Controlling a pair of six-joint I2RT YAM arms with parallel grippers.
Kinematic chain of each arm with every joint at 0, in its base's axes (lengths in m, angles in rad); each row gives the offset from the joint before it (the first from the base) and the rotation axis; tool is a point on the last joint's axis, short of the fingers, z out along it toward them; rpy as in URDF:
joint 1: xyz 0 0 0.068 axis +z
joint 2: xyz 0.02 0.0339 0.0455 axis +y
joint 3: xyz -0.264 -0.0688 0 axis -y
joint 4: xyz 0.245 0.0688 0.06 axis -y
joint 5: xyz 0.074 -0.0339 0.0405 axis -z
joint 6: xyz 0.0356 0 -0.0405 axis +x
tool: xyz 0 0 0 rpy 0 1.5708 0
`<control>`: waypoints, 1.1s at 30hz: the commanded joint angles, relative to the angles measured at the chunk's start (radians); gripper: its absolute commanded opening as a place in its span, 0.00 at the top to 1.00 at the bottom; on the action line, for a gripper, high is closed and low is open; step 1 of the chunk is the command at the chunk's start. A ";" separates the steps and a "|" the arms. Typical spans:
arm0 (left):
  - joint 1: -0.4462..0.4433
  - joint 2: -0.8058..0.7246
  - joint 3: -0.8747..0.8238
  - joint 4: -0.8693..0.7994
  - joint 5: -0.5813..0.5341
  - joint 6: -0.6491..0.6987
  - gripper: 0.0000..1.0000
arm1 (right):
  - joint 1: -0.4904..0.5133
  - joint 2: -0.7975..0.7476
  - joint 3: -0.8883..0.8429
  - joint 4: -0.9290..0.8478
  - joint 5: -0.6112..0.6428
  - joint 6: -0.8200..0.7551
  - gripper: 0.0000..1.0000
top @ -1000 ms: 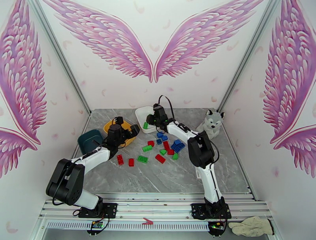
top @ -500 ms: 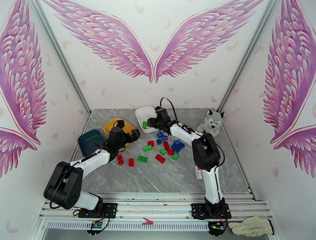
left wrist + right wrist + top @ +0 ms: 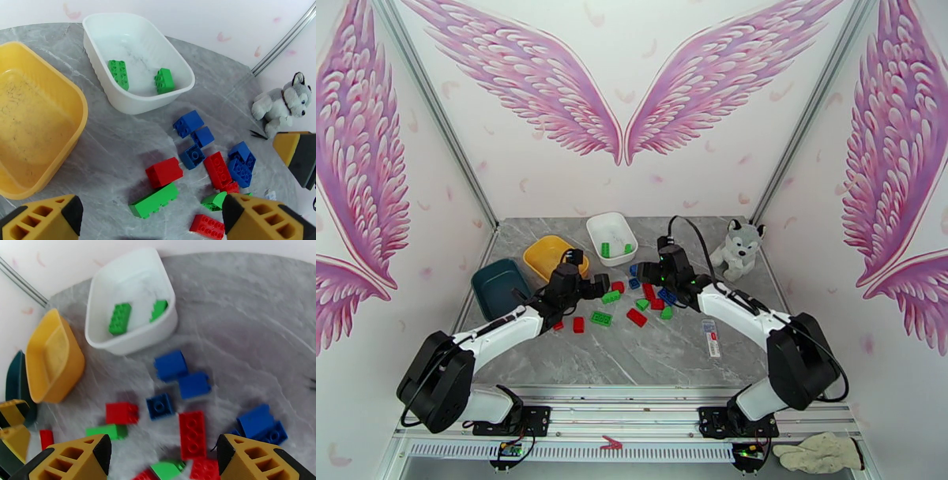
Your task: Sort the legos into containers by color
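Top external view has both arms reaching over the grey table [image 3: 671,355] toward the loose bricks [image 3: 637,317] scattered at its middle. At the pile's left edge the left gripper [image 3: 594,284] hovers with its fingers spread and nothing between them. In the left wrist view a long green brick [image 3: 154,200] and a red brick [image 3: 164,172] lie on the table beneath that gap. On the pile's far right side the right gripper [image 3: 646,274] is likewise spread wide, over several blue bricks [image 3: 170,365]. Two green bricks [image 3: 119,74] lie inside the white dish [image 3: 594,229] at the back. Just left of it stands the yellow dish [image 3: 541,254], with the teal dish [image 3: 494,284] beside that. A plush husky [image 3: 739,249] sits at the far right.
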 commanded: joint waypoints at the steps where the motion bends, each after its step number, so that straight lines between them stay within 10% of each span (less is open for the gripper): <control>1: -0.028 -0.007 -0.016 -0.049 -0.038 0.032 0.03 | 0.006 -0.085 -0.101 -0.050 0.058 0.038 0.27; 10: -0.093 -0.015 -0.045 -0.011 -0.055 0.002 0.03 | 0.026 -0.186 -0.290 -0.068 0.065 0.106 0.31; 33: -0.127 0.013 -0.082 0.066 -0.075 -0.052 0.01 | 0.072 0.111 -0.206 -0.020 0.166 0.093 0.45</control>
